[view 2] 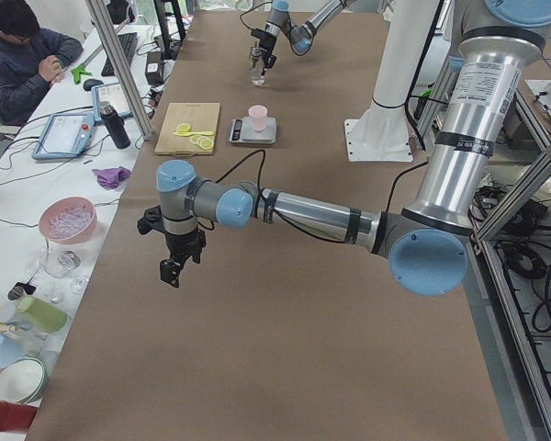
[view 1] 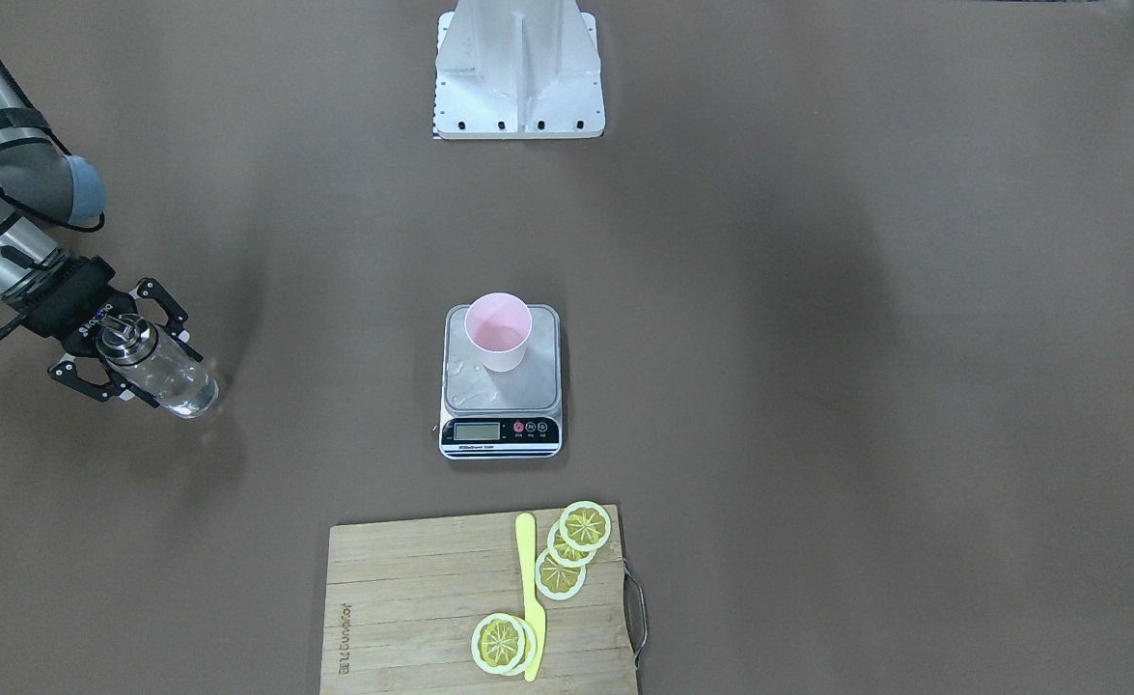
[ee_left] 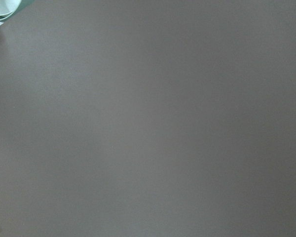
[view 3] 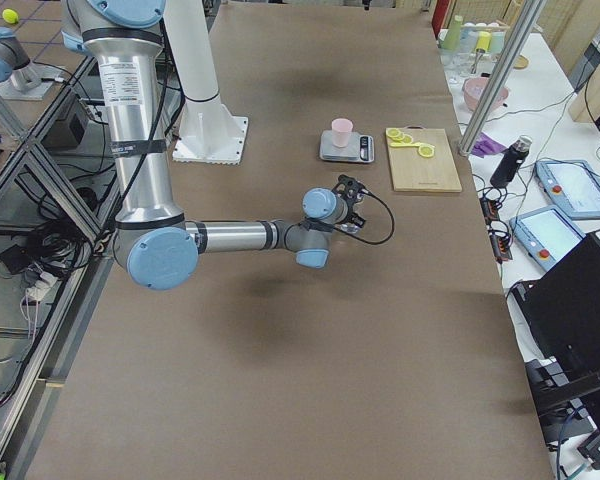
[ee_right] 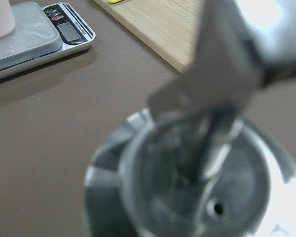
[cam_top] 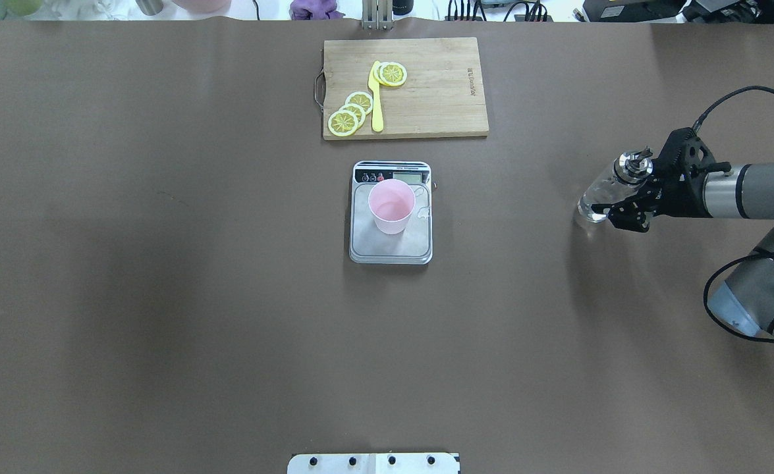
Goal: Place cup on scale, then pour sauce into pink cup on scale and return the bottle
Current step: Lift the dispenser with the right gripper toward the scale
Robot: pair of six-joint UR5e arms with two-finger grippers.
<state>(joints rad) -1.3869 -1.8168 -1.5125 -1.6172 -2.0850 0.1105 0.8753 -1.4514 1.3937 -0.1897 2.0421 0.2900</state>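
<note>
Wide open on the left claw (view 2: 170, 269), seen only in the side view; from the right wrist, just a blur of the bottle (ee_right: 187, 192). Over to the right claw (view 1: 176, 378): looks clamped, fairly wide, around that bottle, far right, well apart from the cup (view 1: 497, 331) on the scale (view 1: 528, 381).

Six-cam setup, roughly

Looking steeply down from opposite sides, along from both table ends, super close from each wrist; sharing the small silver steel-topped digital scale (view 1: 532, 384) across the fixed four.
</note>
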